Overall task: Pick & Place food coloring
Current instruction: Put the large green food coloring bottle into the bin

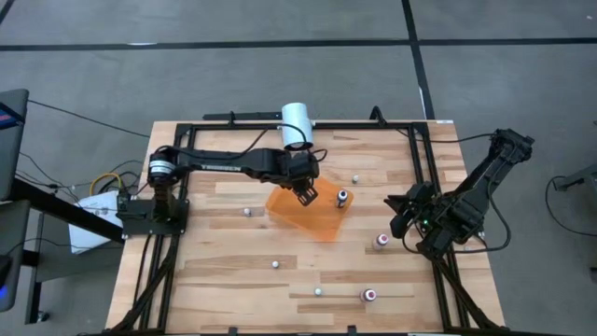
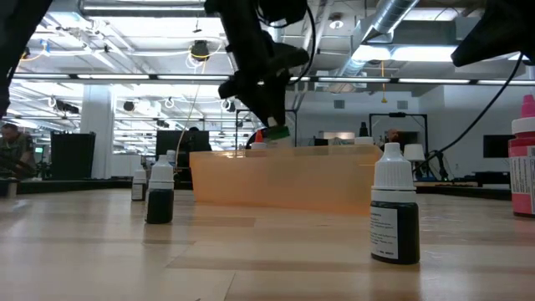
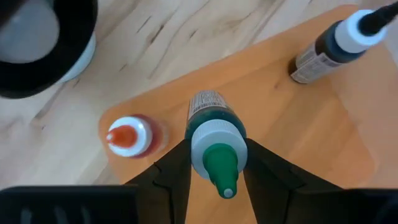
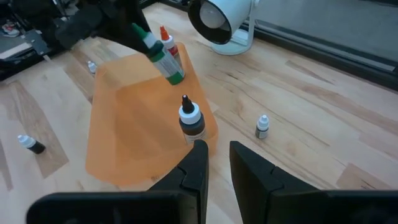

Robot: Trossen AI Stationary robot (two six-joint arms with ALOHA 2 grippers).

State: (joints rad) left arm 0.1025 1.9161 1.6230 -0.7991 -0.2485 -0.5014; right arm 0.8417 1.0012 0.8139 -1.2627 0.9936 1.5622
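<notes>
The food coloring is a set of tiny bottles. My left gripper (image 1: pixel 305 194) is over the orange tray (image 1: pixel 312 217), shut on a green-topped bottle (image 3: pixel 213 134). In the tray stand a red-topped bottle (image 3: pixel 127 137) and a dark bottle with a white cap (image 1: pixel 342 197), both on their bases. My right gripper (image 4: pixel 216 149) waits by the table's right side, its fingers a narrow gap apart with nothing between them. My left gripper pinches the green-topped bottle between its two fingers at the white collar (image 3: pixel 214 142) just under the green tip. The fingers slant down from the table's left. The bottle is tilted, base (image 4: pixel 176 76) down and lifted clear of the tray's floor.
A large white cylinder (image 1: pixel 297 124) lies at the far edge just behind the tray. More small bottles stand loose on the wood: pale ones (image 1: pixel 247 211) (image 1: pixel 276 264) (image 1: pixel 354 177) and pink-topped ones (image 1: pixel 381 241) (image 1: pixel 369 295). A black frame (image 1: pixel 422 140) rims the table.
</notes>
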